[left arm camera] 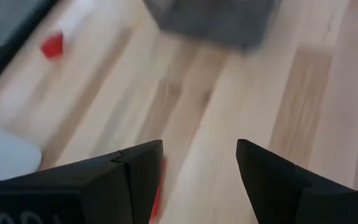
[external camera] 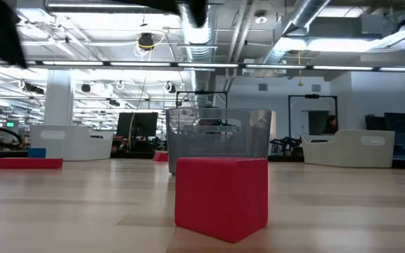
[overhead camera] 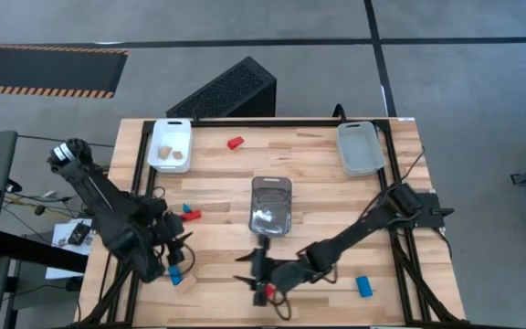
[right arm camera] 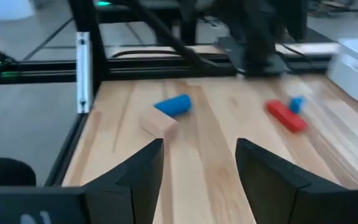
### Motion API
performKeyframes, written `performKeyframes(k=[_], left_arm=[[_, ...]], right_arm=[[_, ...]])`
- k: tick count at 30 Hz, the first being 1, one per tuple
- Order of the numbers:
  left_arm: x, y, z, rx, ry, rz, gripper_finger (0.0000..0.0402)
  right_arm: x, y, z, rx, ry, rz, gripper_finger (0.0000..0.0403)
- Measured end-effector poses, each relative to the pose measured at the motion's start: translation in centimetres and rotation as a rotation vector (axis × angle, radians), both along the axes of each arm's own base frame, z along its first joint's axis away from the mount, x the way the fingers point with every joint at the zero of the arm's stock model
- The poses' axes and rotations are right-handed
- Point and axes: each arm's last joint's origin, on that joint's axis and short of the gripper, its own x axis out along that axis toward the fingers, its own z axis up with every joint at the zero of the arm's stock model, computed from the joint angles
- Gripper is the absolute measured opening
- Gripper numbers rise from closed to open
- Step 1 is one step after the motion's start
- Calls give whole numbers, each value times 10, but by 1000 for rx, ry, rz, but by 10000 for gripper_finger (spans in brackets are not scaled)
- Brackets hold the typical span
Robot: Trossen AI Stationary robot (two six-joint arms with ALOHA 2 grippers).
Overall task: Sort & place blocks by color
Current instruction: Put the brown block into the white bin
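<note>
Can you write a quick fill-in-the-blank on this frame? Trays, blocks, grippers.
1. The white tray at the table's far left holds plain ____ blocks.
2. The clear tray stands in the ____ of the table, with no blocks seen in it.
3. The right gripper hangs by a ____ block at the near edge.
4. Both it and the left gripper have ____ jaws holding nothing.

Missing words: wood; middle; red; open

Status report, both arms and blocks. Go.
Left gripper open, empty, near front-left blocks. Right gripper open, empty. Red block loose at front edge. Path unobstructed.
</note>
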Motion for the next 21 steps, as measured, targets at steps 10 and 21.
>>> performKeyframes(k=[10, 21], left_arm=[[-18, -20, -36, 44, 389, 111, 194], [-35, -23, -39, 100, 551, 125, 194]], right_arm=[[89, -6, -11, -28, 9, 210, 224], [143, -18, -47, -69, 79, 280, 271]])
